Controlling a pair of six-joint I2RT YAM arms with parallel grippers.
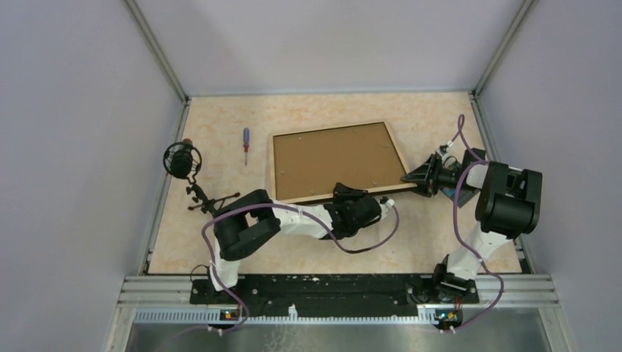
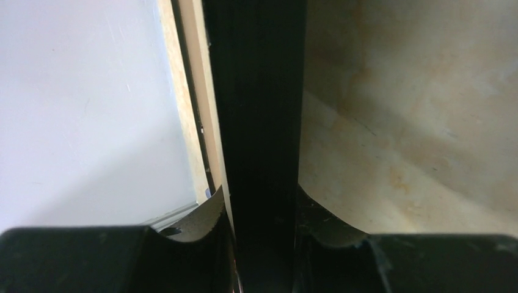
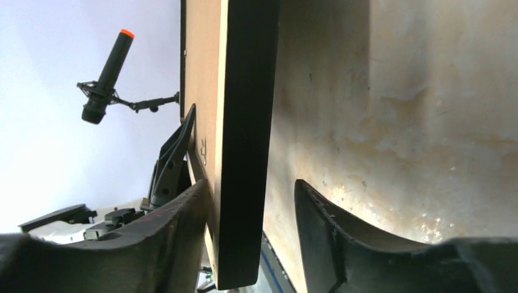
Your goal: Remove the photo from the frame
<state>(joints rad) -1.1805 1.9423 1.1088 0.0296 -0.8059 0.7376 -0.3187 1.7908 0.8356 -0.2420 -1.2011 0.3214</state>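
From my overhead feed, the table (image 1: pixel 447 227) is a beige, marbled slab, closed in by plain grey walls (image 1: pixel 73 147) on three sides, with a metal rail (image 1: pixel 535 290) along the near edge where the arms are bolted. The frame (image 1: pixel 334 160) lies mid-table with its brown board back facing up, so I cannot see the photo at all. The left gripper (image 2: pixel 261 210) meets the frame's near edge. On its wrist camera the black border runs straight up between the fingers (image 2: pixel 198 220), which sit against both faces, pinching it. The right gripper (image 3: pixel 250 186) straddles the near right corner with its jaws spread. One finger (image 3: pixel 183 226) lies against the board, while the other (image 3: pixel 317 226) stands clear of the black edge, with bare table showing in the gap. I cannot tell whether the frame's near edge is off the table. To the left of the frame, well apart from it, a small screwdriver (image 1: pixel 246 145) lies on the slab (blue handle, red tip end). Further left, a black microphone (image 1: pixel 182 160) stands on its stand by the wall.
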